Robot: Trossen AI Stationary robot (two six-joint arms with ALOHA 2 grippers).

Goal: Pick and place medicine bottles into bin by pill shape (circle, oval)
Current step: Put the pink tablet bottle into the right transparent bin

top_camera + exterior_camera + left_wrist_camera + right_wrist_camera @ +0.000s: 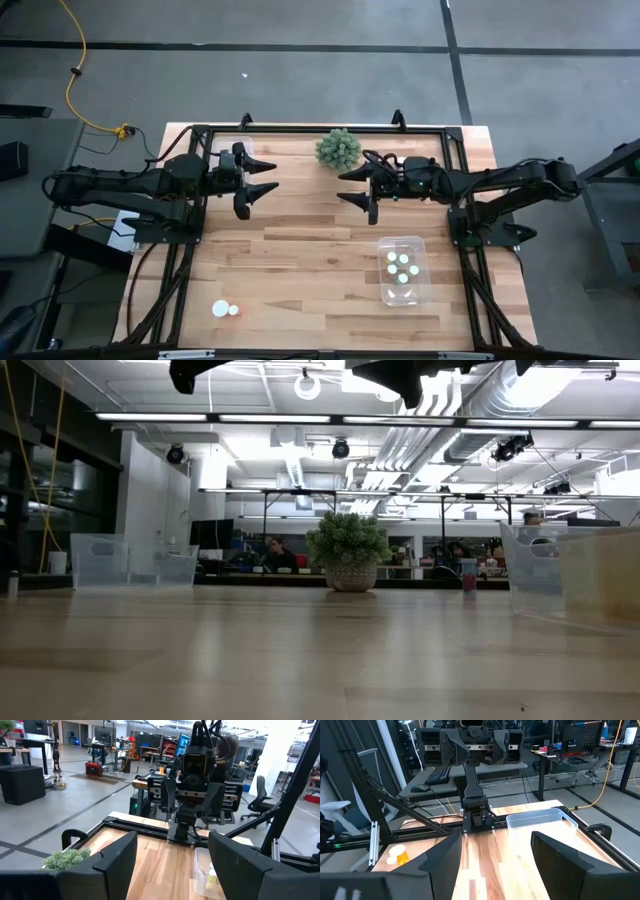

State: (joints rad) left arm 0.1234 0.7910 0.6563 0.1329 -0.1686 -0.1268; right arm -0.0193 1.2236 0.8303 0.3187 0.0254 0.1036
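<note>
From above, the left gripper [268, 187] and right gripper [351, 187] face each other, fingers spread, apart over the wooden table [300, 260]; a green plant ball [338, 149] sits near the right gripper. A clear bin [403, 270] holds 5 white-capped bottles [402, 265]; another bottle [225, 309] lies alone near the table's front left.

Wooden table [300, 250]: plant ball [338, 149], two clear bins [402, 270] [232, 150], loose bottles [225, 309].

Overhead camera looks straight down on my desk [300, 250]; low camera level across it; wrist cameras face each other.
</note>
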